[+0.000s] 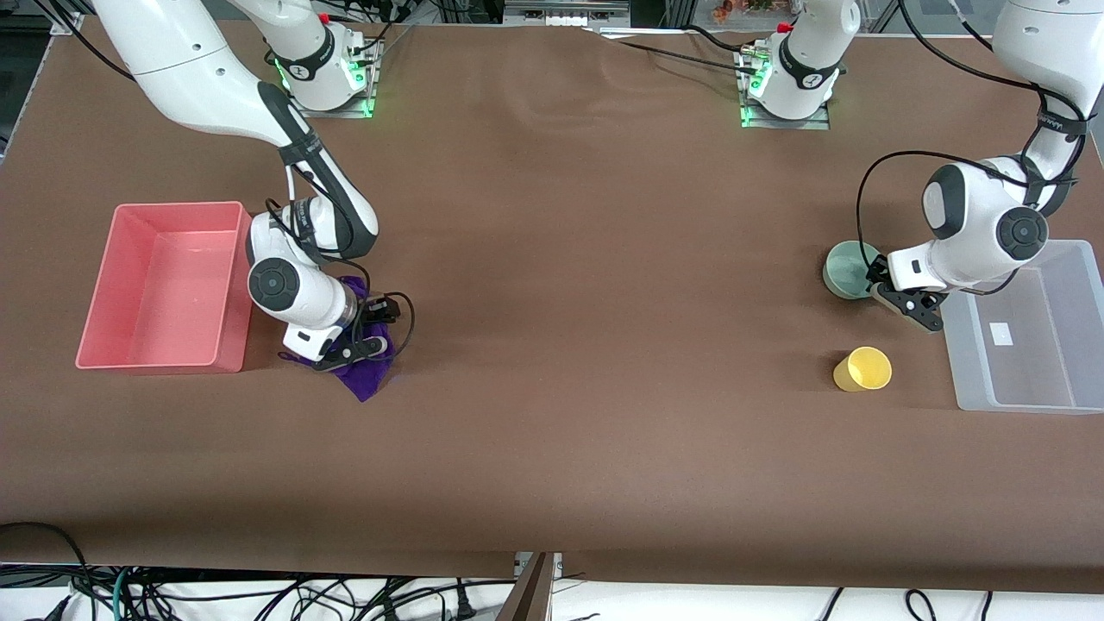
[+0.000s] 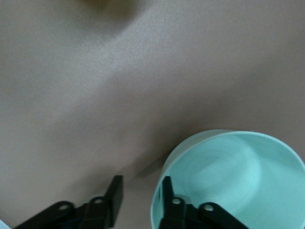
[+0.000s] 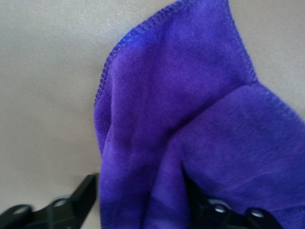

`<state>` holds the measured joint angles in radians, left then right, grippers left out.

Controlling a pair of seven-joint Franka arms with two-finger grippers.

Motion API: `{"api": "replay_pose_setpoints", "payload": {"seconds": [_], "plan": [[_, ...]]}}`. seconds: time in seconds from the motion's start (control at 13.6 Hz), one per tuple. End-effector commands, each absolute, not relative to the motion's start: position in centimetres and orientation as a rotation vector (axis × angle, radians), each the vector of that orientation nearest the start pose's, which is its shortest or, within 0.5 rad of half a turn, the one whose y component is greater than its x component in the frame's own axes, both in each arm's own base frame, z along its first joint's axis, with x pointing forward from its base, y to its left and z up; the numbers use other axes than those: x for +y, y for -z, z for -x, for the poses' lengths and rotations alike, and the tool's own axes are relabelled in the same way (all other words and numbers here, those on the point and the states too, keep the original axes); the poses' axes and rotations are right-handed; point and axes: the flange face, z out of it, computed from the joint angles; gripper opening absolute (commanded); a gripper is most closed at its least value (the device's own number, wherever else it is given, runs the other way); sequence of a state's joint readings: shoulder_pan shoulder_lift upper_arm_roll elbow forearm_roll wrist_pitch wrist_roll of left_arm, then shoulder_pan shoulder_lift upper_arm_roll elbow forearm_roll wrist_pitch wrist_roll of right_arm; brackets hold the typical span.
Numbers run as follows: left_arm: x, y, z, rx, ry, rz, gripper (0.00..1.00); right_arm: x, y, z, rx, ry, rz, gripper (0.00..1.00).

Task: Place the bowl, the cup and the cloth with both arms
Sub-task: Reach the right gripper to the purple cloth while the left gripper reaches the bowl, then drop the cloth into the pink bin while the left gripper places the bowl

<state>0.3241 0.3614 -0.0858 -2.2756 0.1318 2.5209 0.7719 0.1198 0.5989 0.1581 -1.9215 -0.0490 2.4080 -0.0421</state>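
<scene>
Both arms at work on the brown surface (image 1: 586, 259).
Left gripper (image 2: 141, 193) straddles the bowl (image 2: 233, 176) rim, jaws open, one inside, one outside. The cup (image 1: 862, 369) stands near the clear bin, nearer the front camera than the bowl. Well apart from the bin, right gripper (image 3: 143, 200) jaws bracket a fold of the purple cloth (image 3: 190, 119).
</scene>
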Motion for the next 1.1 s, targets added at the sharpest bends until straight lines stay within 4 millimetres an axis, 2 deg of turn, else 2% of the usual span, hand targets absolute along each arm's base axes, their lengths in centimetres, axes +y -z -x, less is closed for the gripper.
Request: {"api": "replay_pose_setpoints", "payload": {"seconds": [0.0, 0.07, 0.15, 0.29, 0.44, 0.51, 0.66, 0.74, 0.88, 1.03], "plan": [[12.0, -19.5, -51.4, 1.031, -0.18, 2.971, 0.0, 16.6, -18.4, -58.9, -0.535, -0.158, 3.042, 0.0], [11.9, -20.2, -51.5, 1.031, -0.19, 2.97, 0.0, 16.5, -19.1, -59.3, -0.542, -0.139, 3.042, 0.0], [12.1, -21.8, -51.6, 1.022, -0.222, 2.977, 0.0, 16.3, -19.6, -59.5, -0.548, -0.141, 3.044, 0.0], [11.6, -27.3, -53.1, 1.02, -0.313, 2.989, 0.0, 16.0, -22.3, -60.9, -0.542, -0.188, 3.051, 0.0], [12.9, -32.8, -55.4, 0.989, -0.438, 3.022, 0.0, 15.4, -26.9, -62.9, -0.538, -0.28, 3.059, 0.0], [14.2, -34.9, -56.3, 0.965, -0.449, 3.023, 0.0, 14.6, -29.7, -63.9, -0.563, -0.333, 3.058, 0.0], [18.1, -37.5, -57.7, 0.945, -0.381, 3.017, 0.0, 11.1, -35.3, -65.4, -0.574, -0.473, 3.059, 0.0], [20.8, -38.1, -58.1, 0.961, -0.358, 2.989, 0.0, 8.5, -37.5, -65.7, -0.632, -0.548, 3.035, 0.0], [26.4, -37.3, -59.6, 1.008, -0.345, 2.948, 0.0, 3.6, -41.1, -65.8, -0.74, -0.638, 2.984, 0.0], [31.5, -34.0, -60.0, 1.055, -0.345, 2.97, 0.0, -1.9, -42.8, -64.7, -0.721, -0.729, 2.962, 0.0]]}}
